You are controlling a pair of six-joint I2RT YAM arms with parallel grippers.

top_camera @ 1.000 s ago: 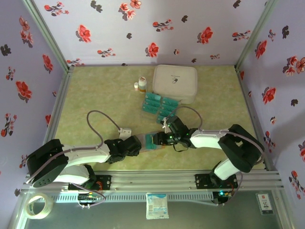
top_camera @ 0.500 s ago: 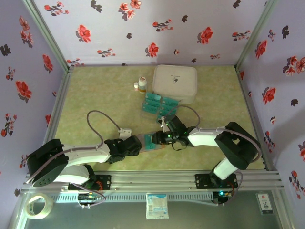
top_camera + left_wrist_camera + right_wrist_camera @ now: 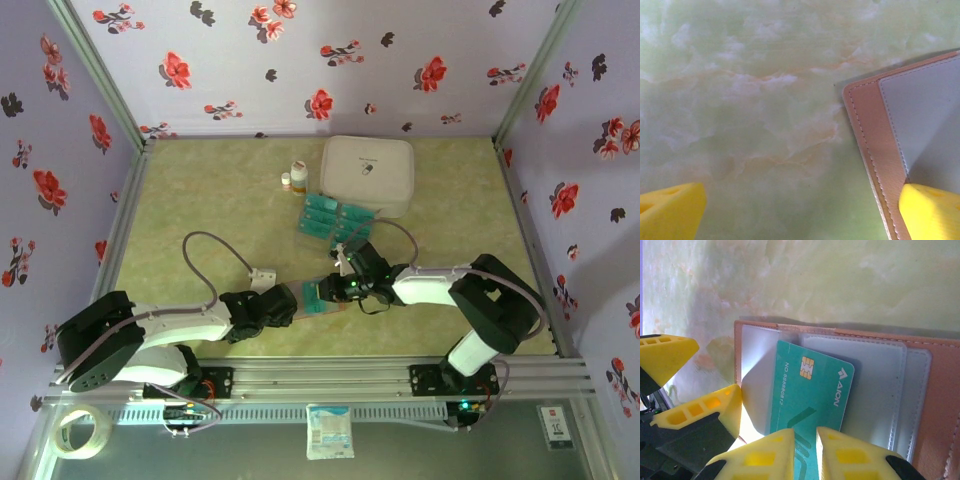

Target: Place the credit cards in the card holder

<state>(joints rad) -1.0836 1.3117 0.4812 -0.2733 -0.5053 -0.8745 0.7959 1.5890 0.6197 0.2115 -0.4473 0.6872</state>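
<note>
Teal credit card (image 3: 810, 390) with a gold chip lies part-way inside a clear sleeve of the opened brown card holder (image 3: 940, 405), at the front middle of the green marbled table (image 3: 200, 200); right gripper (image 3: 805, 440) sits over its near end, fingers almost together, and I cannot tell whether they pinch it; left gripper (image 3: 800, 210) is spread wide, one fingertip (image 3: 930, 210) on the holder's edge; more teal cards (image 3: 335, 220) lie farther back.

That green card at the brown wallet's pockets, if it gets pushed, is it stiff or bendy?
Probably stiff: the credit card lies flat with straight edges against the clear pockets of the card holder. Its smooth face may slip under the right gripper. The card holder looks light enough to slide, though one fingertip of the left gripper seems to pin it.
</note>
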